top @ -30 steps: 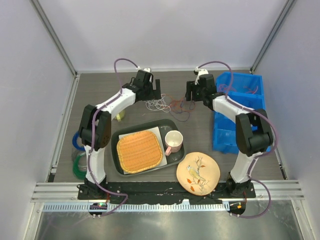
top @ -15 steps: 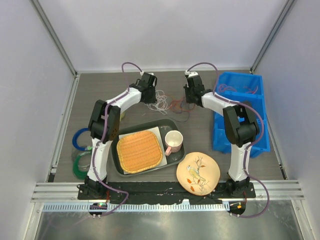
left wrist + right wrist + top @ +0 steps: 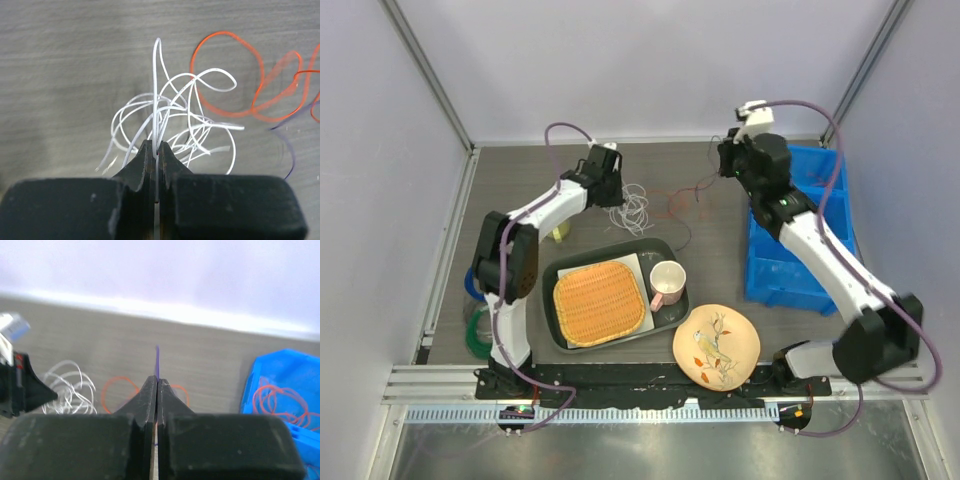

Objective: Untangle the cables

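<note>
Off to the right of the right gripper [image 3: 156,380] sits the blue bin [image 3: 300,365], hard glossy plastic with straight walls, and loose red-orange loops [image 3: 274,399] of thin wire lie inside it. On the near side of both grippers, the overhead view picks out a dark rounded tray [image 3: 620,248]. It carries a woven yellow mat [image 3: 600,300], square with soft corners, and a pink mug [image 3: 667,282] standing upright at the mat's right edge. Just right of the tray lies a round plate [image 3: 717,345] painted with a bird on a branch.

Now the cables [image 3: 645,205]: hair-thin and springy, spread on the table between the two grippers. The left gripper [image 3: 156,145] is pinched tight on a strand of the white cable [image 3: 175,125], whose curls bunch up right ahead of its fingertips. Beyond that and to its right runs the red-orange cable [image 3: 227,75] in open round loops, with the purple cable [image 3: 288,150] trailing at the far right. The right gripper is clamped too, black fingers pressed together with a thin line of the purple cable standing up from between their tips. It is held above the table, and the white and red-orange loops lie below and to its left.

The table [image 3: 520,180] is grey and matte, with a fine wood grain. Pale, plain walls close it in on three sides, with metal posts at the far corners.
</note>
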Controlling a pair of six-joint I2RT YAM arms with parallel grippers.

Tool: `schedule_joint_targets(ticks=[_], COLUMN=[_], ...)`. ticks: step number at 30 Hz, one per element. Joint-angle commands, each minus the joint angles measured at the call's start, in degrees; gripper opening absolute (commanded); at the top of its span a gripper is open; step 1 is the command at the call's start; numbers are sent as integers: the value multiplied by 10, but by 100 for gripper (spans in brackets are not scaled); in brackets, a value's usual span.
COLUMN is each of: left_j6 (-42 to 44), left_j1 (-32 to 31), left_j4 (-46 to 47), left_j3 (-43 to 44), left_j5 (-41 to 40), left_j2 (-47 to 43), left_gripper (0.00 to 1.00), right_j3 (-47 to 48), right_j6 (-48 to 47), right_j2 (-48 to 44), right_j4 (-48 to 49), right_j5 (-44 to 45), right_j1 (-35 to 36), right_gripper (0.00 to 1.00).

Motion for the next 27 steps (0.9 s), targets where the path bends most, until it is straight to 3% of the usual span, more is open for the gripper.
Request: schedule_joint_targets(ticks=[1, 5, 9, 12, 14, 18, 19, 21, 22, 23, 25, 27], left_j6=[-12, -17, -37, -49, -48, -39, -36, -3, 12, 28, 91, 157], left_j1=[8, 8, 14, 17, 20, 39, 41, 40, 36, 31, 3, -22], left_j4=[61, 59, 38, 52, 54, 15, 5, 18, 33, 51, 84, 100], left_j3=[-96, -129, -124, -137, -141, -116, -107, -93, -97, -108, -114, -114], left_j5=[-43, -91, -127, -137, -150, -151, -140, -94, -29, -5, 20, 20], left_j2=[-115, -144, -140, -147, -155, -147, -143, -143, -147, -155, -181, -202], left_gripper=[0, 0, 0, 0, 0, 1, 6, 41, 58, 80, 95, 100], right_j3=[-78, -148, -205, -214, -216, -218, -216, -207, -204, -200, -187, -179], right_j6=[22, 15, 0, -12, -17, -46, -46, -40, -37, -30, -23, -22], right_j2=[-135, -266, -340, -358, -357, -352, -349, -345, -342, -333, -324, -313], right_j4=[107, 158, 202, 208, 215, 231, 228, 209, 202, 195, 178, 168], right_j5=[26, 113, 180, 223, 299, 384, 378, 320, 295, 269, 208, 166], right_j1=[1, 1, 1, 1, 1, 0, 1, 0, 0, 0, 0, 0], right_gripper=[1, 1, 1, 1, 1, 1, 1, 1, 1, 1, 1, 1])
